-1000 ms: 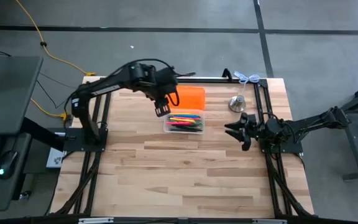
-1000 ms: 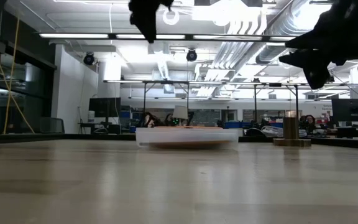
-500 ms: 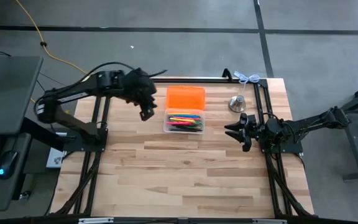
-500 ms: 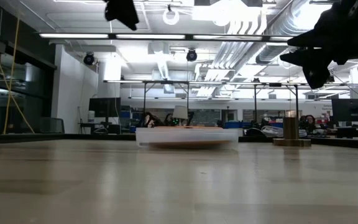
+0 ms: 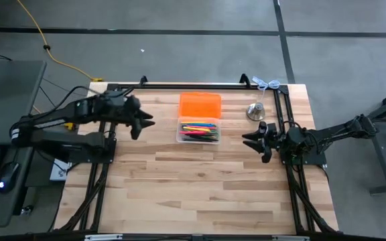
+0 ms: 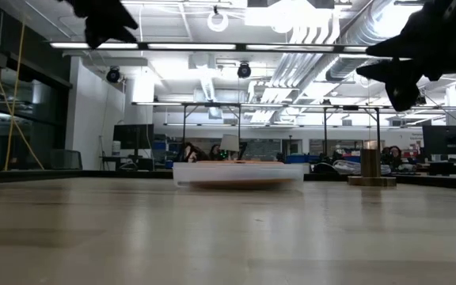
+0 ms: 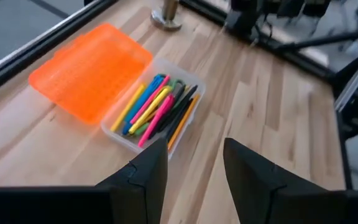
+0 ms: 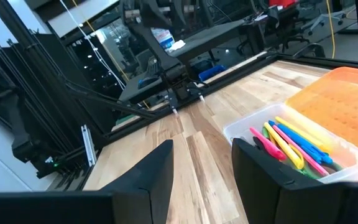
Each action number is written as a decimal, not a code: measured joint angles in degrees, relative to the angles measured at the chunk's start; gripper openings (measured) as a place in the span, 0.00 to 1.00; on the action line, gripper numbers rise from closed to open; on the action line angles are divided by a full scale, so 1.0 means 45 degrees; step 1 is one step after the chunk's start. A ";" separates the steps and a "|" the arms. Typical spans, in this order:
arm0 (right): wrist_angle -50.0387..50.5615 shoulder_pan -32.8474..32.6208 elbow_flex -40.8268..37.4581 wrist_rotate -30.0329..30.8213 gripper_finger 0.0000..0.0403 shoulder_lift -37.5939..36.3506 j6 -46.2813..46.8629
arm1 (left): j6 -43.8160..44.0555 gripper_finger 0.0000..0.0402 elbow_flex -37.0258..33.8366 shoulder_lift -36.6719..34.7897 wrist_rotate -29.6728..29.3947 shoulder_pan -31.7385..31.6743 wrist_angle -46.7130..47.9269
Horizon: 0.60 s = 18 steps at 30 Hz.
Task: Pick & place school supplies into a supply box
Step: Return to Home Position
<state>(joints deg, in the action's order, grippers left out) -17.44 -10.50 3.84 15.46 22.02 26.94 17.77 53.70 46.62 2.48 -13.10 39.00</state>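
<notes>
Pens [image 7: 157, 106] in the clear supply box [image 7: 120, 134], indistinct in the low view; left gripper [image 7: 194, 148] and right gripper [image 8: 202, 148] spread, empty

A silver bell [image 5: 256, 111] stands on the wooden table [image 5: 200, 187], near a flat orange plastic piece [image 5: 200, 105]. A yellow cable [image 5: 46, 47] trails across the floor.

Left arm [image 5: 59, 122], 9 o'clock side of worktop [image 5: 200, 181]: matt black finish; slender tubular links, bulkier joint housings; thin dark cable arching over upper link.
Left pincer [image 5: 143, 127]: two black fingers [image 7: 143, 177], wedge-shaped, flat bevelled faces, blunt tips, clear gap between.
Right arm [image 5: 303, 140], 3 o'clock side: same dark finish; lumpy wrist cluster, thinner link behind.
Right pincer [image 5: 250, 140]: twin black fingers [image 8: 146, 180], same wedge form, parted.
Screws, markings: too small to tell.
</notes>
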 joint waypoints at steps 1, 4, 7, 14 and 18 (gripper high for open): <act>-0.0068 0.0000 0.0000 0.0000 0.35 0.0000 0.0000 | 0.0223 0.45 -0.0517 -0.0474 0.0000 0.0000 -0.0329; -0.0244 0.0000 0.0005 0.0050 0.35 0.0000 -0.0029 | 0.0768 0.45 -0.1939 -0.1860 0.0000 0.0000 -0.1184; -0.0387 0.0000 0.0005 0.0165 0.35 -0.0007 -0.0054 | 0.0929 0.45 -0.3175 -0.3081 0.0048 0.0000 -0.2207; -0.0797 0.0000 0.0005 0.0170 0.35 -0.0006 -0.0218 | 0.1114 0.45 -0.5123 -0.5237 0.0107 0.0000 -0.3414; -0.0970 0.0000 0.0005 0.0350 0.35 -0.0010 -0.0379 | 0.1119 0.45 -0.6094 -0.5901 0.0217 0.0000 -0.4346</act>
<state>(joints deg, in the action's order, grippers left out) -21.80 -10.50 3.86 17.04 21.98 25.23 22.81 26.28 20.07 3.46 -13.10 19.44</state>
